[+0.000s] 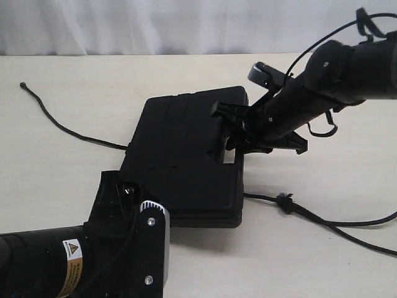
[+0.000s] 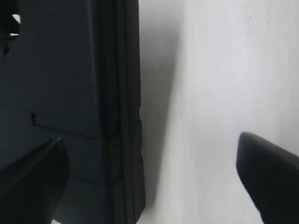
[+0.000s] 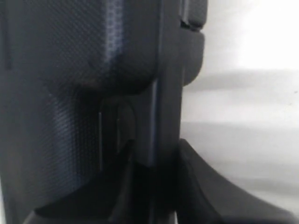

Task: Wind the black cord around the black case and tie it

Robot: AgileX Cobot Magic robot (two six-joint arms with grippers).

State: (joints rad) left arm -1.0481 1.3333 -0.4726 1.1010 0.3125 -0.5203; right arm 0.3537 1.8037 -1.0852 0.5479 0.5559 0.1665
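Note:
The black case (image 1: 180, 161) lies in the middle of the table, its handle side raised a little. The black cord (image 1: 68, 131) comes in from the far left, goes under the case and comes out at its right side, where the frayed knot (image 1: 285, 203) lies. My right gripper (image 1: 232, 131) is shut on the case's handle bar (image 3: 159, 126), with one finger (image 3: 117, 182) in the handle slot and the other outside the rim. My left gripper (image 1: 115, 186) is open at the case's near left corner. It straddles the seamed edge (image 2: 126, 140), with one finger (image 2: 32, 179) over the case and the other over bare table.
The pale table (image 1: 322, 261) ends at a white curtain (image 1: 186, 25) at the back. Beyond the knot the cord splits into two strands (image 1: 360, 230) that trail off towards the right edge. The right arm's glossy cable (image 1: 322, 38) loops above its wrist.

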